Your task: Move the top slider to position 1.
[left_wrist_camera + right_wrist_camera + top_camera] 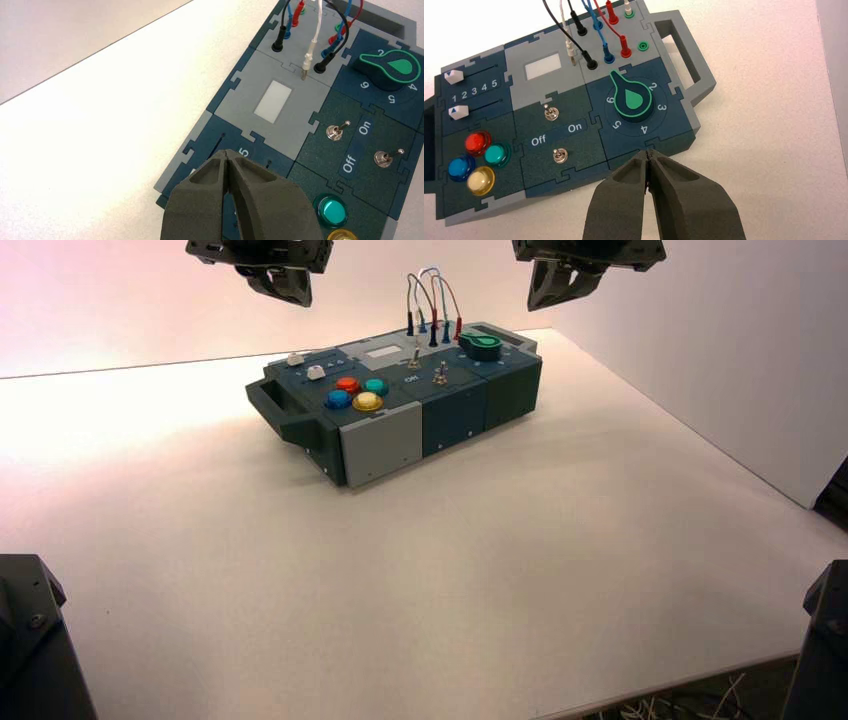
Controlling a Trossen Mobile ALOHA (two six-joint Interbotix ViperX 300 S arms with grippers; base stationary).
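Both hands, left and right, hover closed above box; top slider sits unobstructed.

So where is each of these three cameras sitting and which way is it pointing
High view: above and behind, looking down at the control box; both arms at the top edge.
Left wrist view: on the left arm, over the sliders; shut left gripper.
Right wrist view: on the right arm, facing the box top; shut right gripper.
Shared: green knob, wires.
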